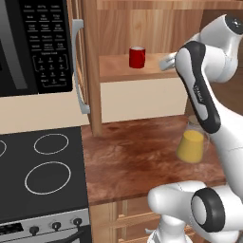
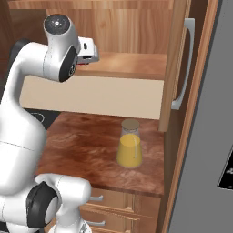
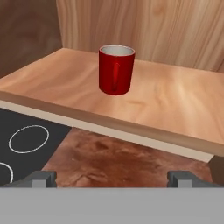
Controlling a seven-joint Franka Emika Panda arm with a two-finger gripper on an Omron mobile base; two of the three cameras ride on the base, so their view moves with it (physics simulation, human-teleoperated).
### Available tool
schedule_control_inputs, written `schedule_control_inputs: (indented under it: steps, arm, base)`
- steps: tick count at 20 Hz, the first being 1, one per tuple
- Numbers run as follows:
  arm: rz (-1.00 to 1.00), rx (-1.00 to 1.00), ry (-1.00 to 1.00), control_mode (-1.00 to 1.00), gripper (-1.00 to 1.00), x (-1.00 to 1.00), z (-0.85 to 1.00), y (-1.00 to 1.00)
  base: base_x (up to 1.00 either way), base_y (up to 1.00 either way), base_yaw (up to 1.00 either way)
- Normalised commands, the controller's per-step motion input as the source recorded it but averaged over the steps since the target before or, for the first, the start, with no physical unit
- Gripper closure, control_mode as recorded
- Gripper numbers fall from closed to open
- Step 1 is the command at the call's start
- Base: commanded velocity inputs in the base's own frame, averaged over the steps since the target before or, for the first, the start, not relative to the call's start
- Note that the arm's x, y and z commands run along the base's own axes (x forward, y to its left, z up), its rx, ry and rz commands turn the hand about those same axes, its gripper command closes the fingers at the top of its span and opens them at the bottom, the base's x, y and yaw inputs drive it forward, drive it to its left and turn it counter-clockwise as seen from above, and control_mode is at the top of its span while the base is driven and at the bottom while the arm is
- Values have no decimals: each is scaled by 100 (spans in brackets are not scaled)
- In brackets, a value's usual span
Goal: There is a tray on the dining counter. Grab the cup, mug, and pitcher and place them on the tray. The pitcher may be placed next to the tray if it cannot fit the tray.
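The red mug [image 1: 137, 57] stands upright on a wooden shelf [image 1: 114, 72] inside an open cabinet, its handle facing the hand camera in the hand view [image 3: 116, 70]. My gripper [image 1: 164, 62] hovers at shelf height to the right of the mug, apart from it, and is open with nothing between its fingertips [image 3: 112, 177]. The glass pitcher [image 1: 192, 144], yellow-orange in its lower body, stands on the wood countertop below the shelf and also appears in the right base view [image 2: 129, 146]. The tray, the cup and the dining counter are out of view.
A black stovetop [image 1: 42, 175] adjoins the wood countertop [image 1: 133, 161] on the left, with a microwave [image 1: 33, 42] above it. Open cabinet doors with grey handles [image 1: 81, 71] [image 2: 182, 63] flank the shelf. A tall grey panel [image 2: 205, 145] stands at the right.
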Motion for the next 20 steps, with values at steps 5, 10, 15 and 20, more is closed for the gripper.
schedule_control_inputs:
  steps: [5, 10, 15, 20]
  arm:
    - [0, 0, 0, -100, -100, 39, 7, 16]
    - [0, 0, 0, -100, -100, 29, 0, 13]
    - [0, 0, 0, -100, -100, 37, 0, 12]
    - [1, 0, 0, -100, -100, 32, 0, 9]
  base:
    - [0, 0, 0]
    - [0, 0, 0]
    - [0, 0, 0]
    - [0, 0, 0]
